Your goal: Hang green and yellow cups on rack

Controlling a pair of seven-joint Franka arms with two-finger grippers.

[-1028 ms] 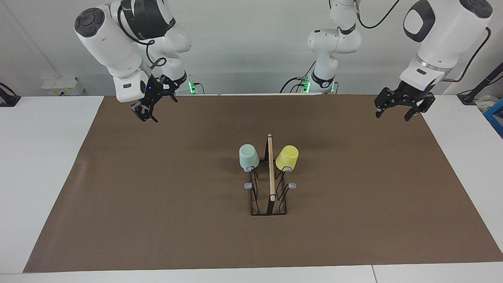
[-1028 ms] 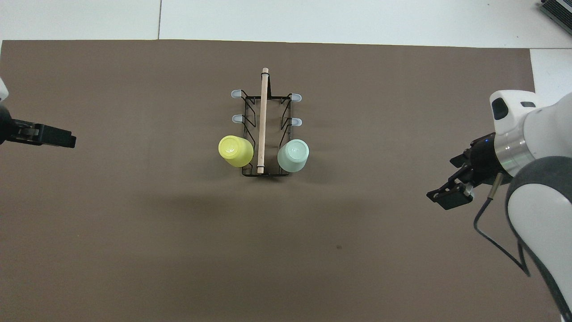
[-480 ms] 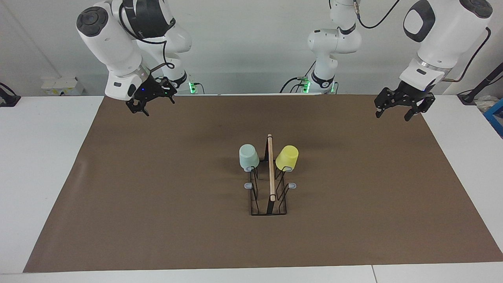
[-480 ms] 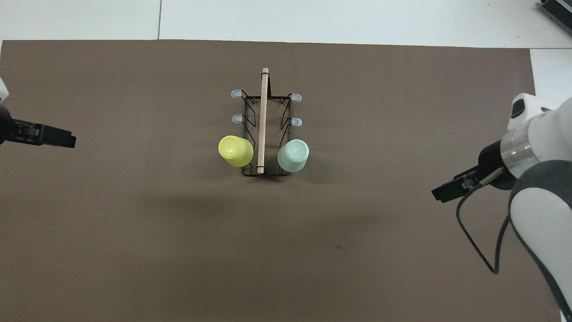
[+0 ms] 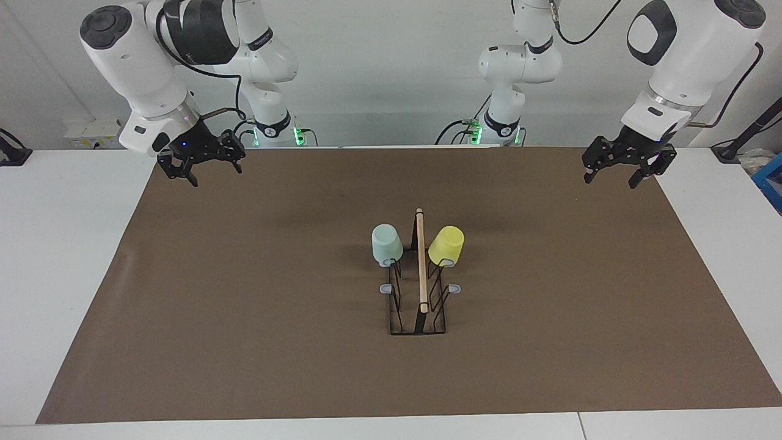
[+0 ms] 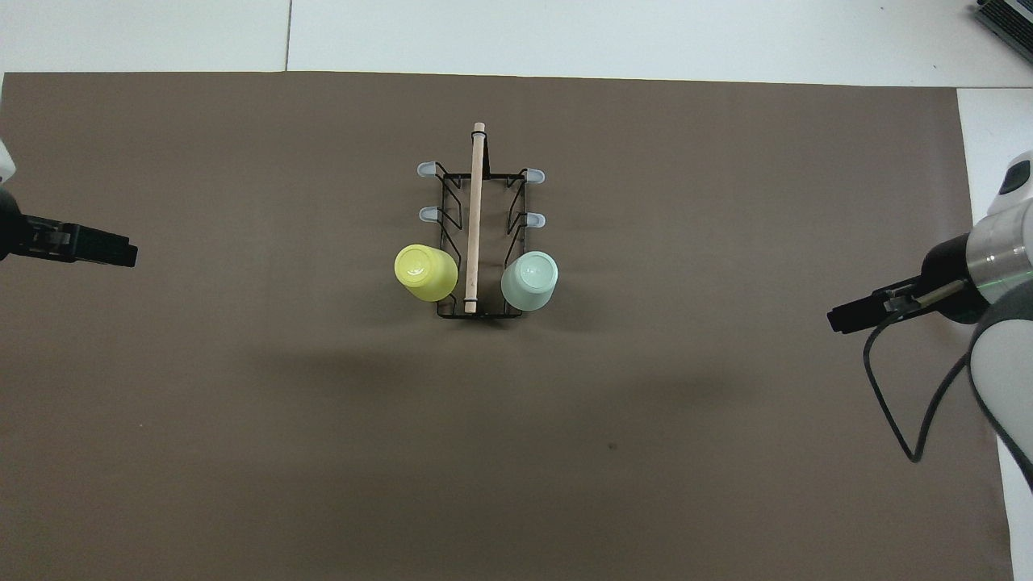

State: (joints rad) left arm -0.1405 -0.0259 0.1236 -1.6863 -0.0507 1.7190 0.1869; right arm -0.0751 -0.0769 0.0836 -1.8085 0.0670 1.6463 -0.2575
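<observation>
The black wire rack (image 5: 419, 305) (image 6: 475, 211) with a wooden rod stands mid-mat. A mint green cup (image 5: 387, 244) (image 6: 529, 280) hangs upside down on the prong nearest the robots on the right arm's side. The yellow cup (image 5: 446, 244) (image 6: 425, 272) hangs the same way on the left arm's side. My right gripper (image 5: 214, 175) (image 6: 854, 315) hovers open and empty over the mat's edge at the right arm's end. Open and empty too, my left gripper (image 5: 611, 180) (image 6: 105, 248) waits over the mat's edge at the left arm's end.
Several grey-tipped prongs (image 5: 386, 288) (image 6: 425, 214) on the rack carry nothing. The brown mat (image 5: 244, 305) covers most of the white table (image 5: 67, 256). A blue object (image 5: 771, 180) lies at the table's edge past the left arm.
The right arm has swung outward toward its own end of the table, carrying its open gripper away from the rack. Left arm, cups and rack have not moved.
</observation>
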